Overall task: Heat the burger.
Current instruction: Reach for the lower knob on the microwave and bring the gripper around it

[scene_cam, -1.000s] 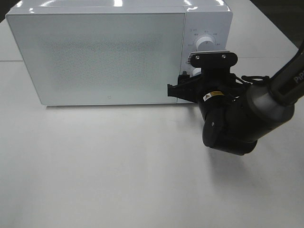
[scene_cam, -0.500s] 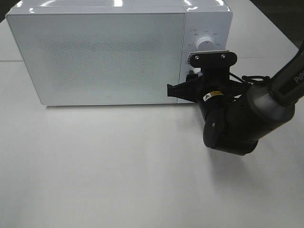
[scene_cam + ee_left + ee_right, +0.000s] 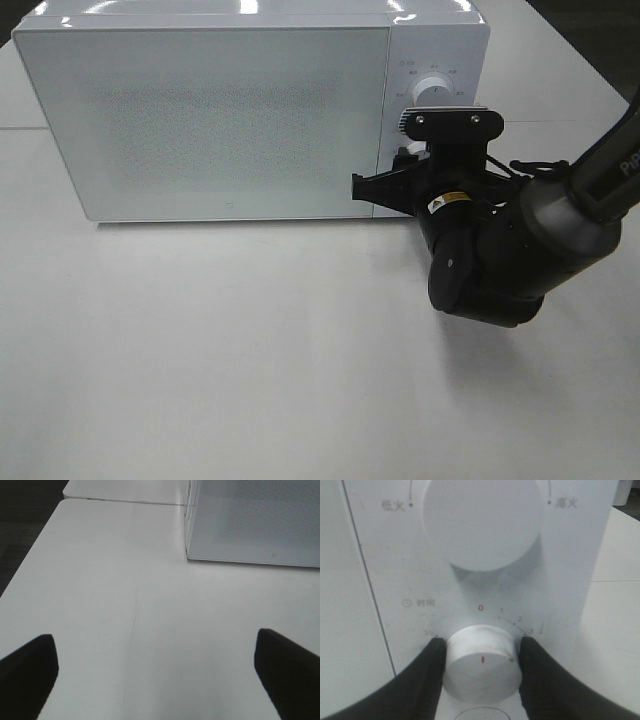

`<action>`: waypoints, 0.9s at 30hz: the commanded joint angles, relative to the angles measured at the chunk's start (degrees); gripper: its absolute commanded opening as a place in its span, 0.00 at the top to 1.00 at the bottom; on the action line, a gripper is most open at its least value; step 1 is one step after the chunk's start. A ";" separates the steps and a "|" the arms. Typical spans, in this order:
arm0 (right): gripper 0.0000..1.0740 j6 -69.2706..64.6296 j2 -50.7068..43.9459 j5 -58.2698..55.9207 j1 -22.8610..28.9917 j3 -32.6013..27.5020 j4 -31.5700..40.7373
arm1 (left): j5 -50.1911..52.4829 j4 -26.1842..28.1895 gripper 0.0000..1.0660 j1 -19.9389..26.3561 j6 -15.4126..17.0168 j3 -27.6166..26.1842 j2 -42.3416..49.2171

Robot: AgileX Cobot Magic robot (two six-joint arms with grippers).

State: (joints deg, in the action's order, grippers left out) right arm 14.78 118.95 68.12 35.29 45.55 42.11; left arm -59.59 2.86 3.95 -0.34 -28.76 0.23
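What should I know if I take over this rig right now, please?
Left gripper: open and empty, above bare table near the left front corner of the microwave.
Right gripper: shut on the timer knob, one finger on each side.
Burger: not in view. The microwave door is closed and its frosted front hides the inside.
Done: door closed, knob gripped.
Left: the knob's red mark points at 0, so the timer is not yet turned. Turn it to start heating, then release.
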 commanded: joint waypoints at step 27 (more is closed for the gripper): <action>1.00 -81.59 -0.63 3.50 -0.11 0.34 -9.05 | 0.34 -0.17 0.06 0.23 0.00 0.23 1.38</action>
State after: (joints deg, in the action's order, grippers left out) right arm -58.84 119.06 69.04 35.07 44.63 39.71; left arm -59.59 2.86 3.95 0.00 -28.76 0.23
